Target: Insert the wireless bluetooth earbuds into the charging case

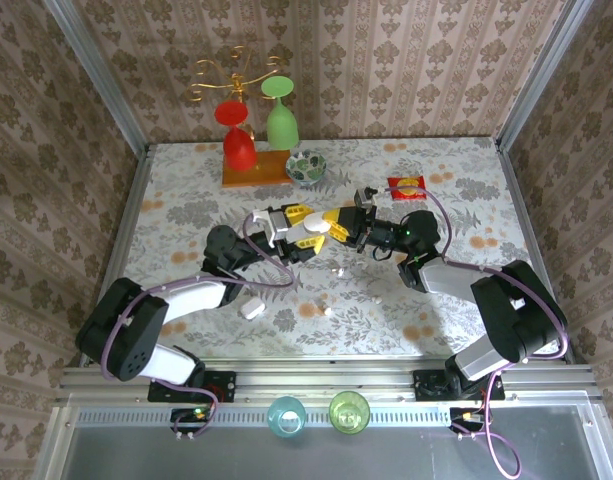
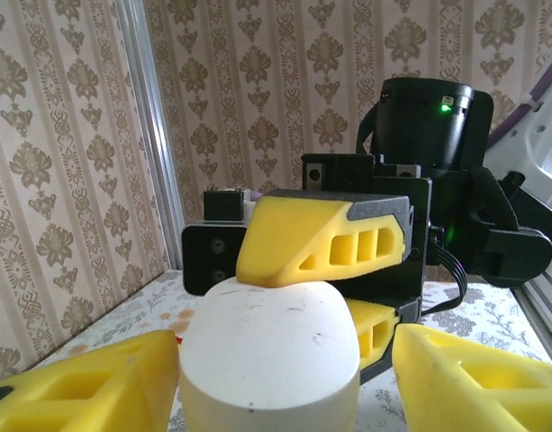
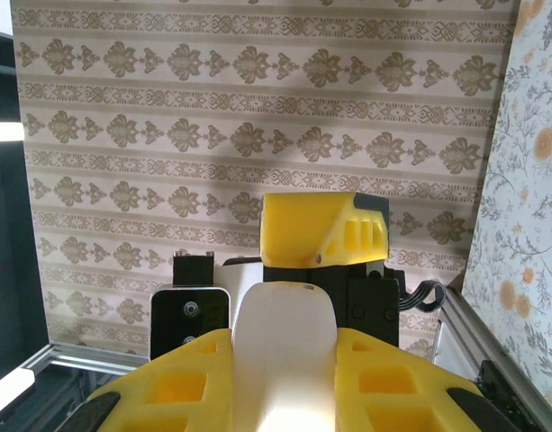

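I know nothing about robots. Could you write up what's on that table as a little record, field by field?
surface: flowered table
right gripper: shut on a white case
left gripper: fingers either side of that same case, grip unclear
loose on table: second white case, tiny earbud
back of table: red glass, green glass, bowl, red packet
near rail: blue cup, green cup

I saw the charging case between the left tool and right tool at the middle of the bench, with an earbud lying on it nearer the front edge.
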Robot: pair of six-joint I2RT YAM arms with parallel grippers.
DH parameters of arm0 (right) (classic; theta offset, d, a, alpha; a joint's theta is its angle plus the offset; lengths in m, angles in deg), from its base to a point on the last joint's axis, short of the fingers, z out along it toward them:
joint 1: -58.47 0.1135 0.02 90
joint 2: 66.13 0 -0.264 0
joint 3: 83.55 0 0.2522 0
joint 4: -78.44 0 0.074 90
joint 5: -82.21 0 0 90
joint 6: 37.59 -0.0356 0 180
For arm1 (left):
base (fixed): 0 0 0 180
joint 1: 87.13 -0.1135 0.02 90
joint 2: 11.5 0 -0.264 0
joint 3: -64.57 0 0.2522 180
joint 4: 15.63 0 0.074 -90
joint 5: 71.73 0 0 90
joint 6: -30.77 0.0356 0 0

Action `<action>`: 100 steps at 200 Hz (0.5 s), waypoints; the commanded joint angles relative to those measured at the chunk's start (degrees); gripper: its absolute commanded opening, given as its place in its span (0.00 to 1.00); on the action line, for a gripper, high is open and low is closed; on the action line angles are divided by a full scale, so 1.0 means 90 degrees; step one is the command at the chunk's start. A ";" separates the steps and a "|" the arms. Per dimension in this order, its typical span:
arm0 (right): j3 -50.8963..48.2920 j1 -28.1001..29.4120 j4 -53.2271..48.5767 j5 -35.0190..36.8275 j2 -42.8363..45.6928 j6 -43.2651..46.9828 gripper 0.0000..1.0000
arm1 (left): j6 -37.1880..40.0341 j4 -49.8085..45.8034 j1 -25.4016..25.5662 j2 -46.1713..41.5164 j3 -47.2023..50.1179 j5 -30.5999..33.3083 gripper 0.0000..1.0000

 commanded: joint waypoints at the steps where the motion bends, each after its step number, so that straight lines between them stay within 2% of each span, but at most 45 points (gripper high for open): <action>1: 0.0015 0.0000 0.0258 0.0134 0.0267 -0.0071 0.07 | 0.0000 0.0219 0.0017 0.0144 -0.0139 -0.0165 0.65; 62: -0.0011 -0.0004 0.0247 0.0163 0.0294 -0.0083 0.07 | 0.0010 0.0225 0.0046 0.0178 -0.0178 -0.0173 0.55; 100: -0.0025 0.0013 0.0248 0.0171 0.0255 -0.0075 0.08 | -0.0020 0.0219 0.0056 0.0042 -0.0173 -0.0124 0.57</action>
